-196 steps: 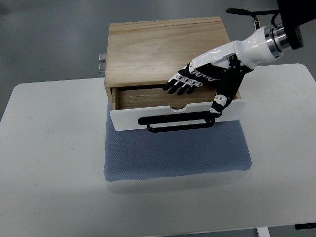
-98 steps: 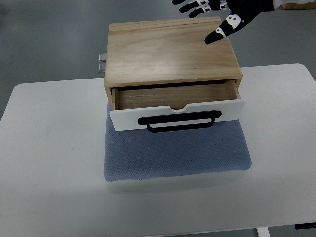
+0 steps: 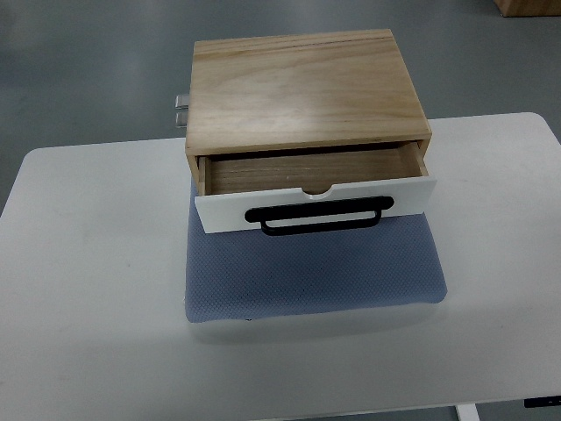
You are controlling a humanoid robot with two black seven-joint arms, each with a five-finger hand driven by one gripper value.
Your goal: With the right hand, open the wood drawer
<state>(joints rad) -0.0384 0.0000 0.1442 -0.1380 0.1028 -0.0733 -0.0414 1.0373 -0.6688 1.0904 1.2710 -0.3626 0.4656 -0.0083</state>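
A wooden box (image 3: pixel 302 88) stands at the back of the white table (image 3: pixel 88 289). Its drawer (image 3: pixel 311 197) is pulled partly out toward me. The drawer has a white front and a black handle (image 3: pixel 320 216), and its wooden inside (image 3: pixel 298 172) shows empty. The drawer front hangs over a blue-grey mat (image 3: pixel 311 267). Neither hand is in view.
Two small metal fittings (image 3: pixel 180 109) stick out of the box's left side. The grey floor (image 3: pixel 88 70) lies beyond the table's far edge. A wooden corner (image 3: pixel 530 5) shows at the top right.
The right hand lifted off the drawer's right end, rose past the top of the box and left the picture at the top right. The drawer stayed partly open.
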